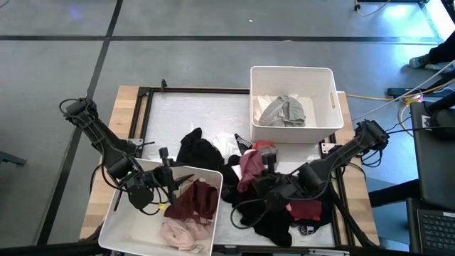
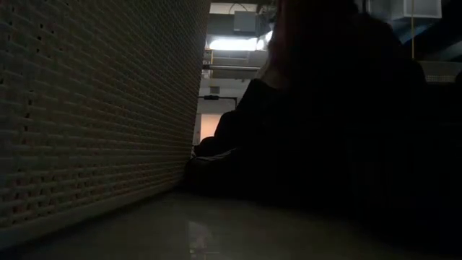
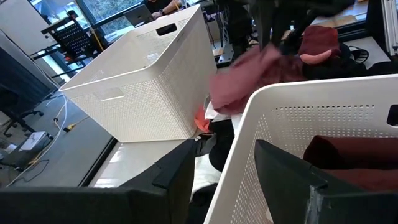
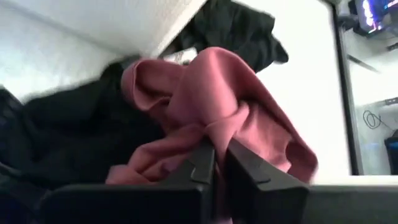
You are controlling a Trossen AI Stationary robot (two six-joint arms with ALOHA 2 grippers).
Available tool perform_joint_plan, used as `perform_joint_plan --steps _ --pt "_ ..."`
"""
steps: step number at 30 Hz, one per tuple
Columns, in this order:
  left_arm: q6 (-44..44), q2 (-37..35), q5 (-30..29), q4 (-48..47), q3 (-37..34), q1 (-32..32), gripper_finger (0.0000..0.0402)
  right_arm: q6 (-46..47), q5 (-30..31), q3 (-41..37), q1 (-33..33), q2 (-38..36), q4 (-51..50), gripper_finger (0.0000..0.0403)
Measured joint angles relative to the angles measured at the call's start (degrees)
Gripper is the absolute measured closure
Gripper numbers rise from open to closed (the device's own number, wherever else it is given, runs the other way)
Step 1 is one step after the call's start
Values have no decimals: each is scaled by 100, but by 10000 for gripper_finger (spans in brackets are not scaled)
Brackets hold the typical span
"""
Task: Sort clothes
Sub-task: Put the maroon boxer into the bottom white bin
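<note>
The right gripper [image 4: 216, 163], low in the centre of the right wrist view, has its dark fingers pinched nearly together on a fold of the dusty-pink garment [image 4: 211, 99]; to do this well I judge it should swing left to the near bin, as the soft cloth is already lifted off the black clothes [image 1: 274, 217] heaped beneath it at lower centre-right of the overhead frame. Outward, the matte, wrinkled pile gives way to two stiff, perforated white bins: the near bin [image 1: 121, 227] at lower left holds maroon and pale pink pieces, with the left gripper [image 1: 169, 179] partly open over its rim, and the far bin [image 1: 291, 71] at upper right holds a grey one.
</note>
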Motion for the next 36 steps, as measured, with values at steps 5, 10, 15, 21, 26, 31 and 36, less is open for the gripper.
perform_joint_plan --steps 5,10,15,21,26,31,36 --pt "-11 0 0 -2 0 0 245 -196 15 939 0 0 -326 393" --pt "-13 0 0 -2 0 0 245 -480 -4 1651 0 -3 -328 373" --pt "-11 0 0 -2 0 0 245 -820 -5 2124 0 -4 -225 383" --pt "-13 0 0 -4 0 0 245 -1724 147 2325 0 -4 844 388" --pt "0 0 0 -4 0 0 245 -2697 121 2365 0 -4 2087 377" --pt "2 0 0 -4 0 0 245 -3717 -59 2372 -17 -4 3300 382" --pt "2 0 0 -2 0 0 245 -4155 -1048 2372 -293 -4 4072 382"
